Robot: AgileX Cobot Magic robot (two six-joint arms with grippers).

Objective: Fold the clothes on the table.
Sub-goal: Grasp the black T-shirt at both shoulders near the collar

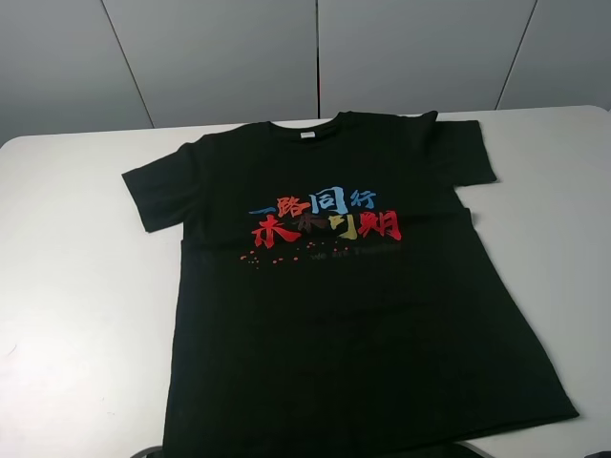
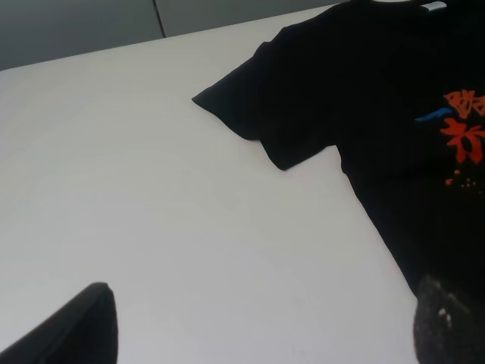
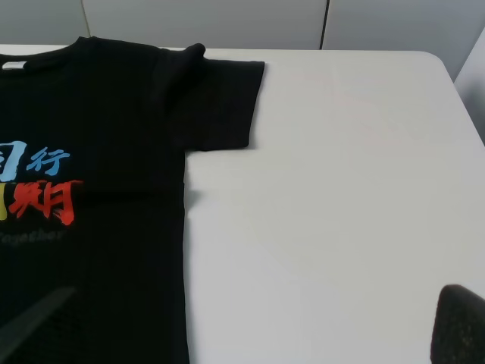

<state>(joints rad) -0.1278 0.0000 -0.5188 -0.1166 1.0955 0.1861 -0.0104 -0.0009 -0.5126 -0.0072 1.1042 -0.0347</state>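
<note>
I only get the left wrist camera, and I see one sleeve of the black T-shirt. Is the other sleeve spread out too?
Observer: Yes, the other sleeve of the black cotton T-shirt lies spread on the white smooth table.
Operator: Is it folded yet?
Observer: No, the whole shirt lies open, print up.
Operator: Is the other gripper holding anything?
Observer: No, the right gripper is open and empty.
</note>
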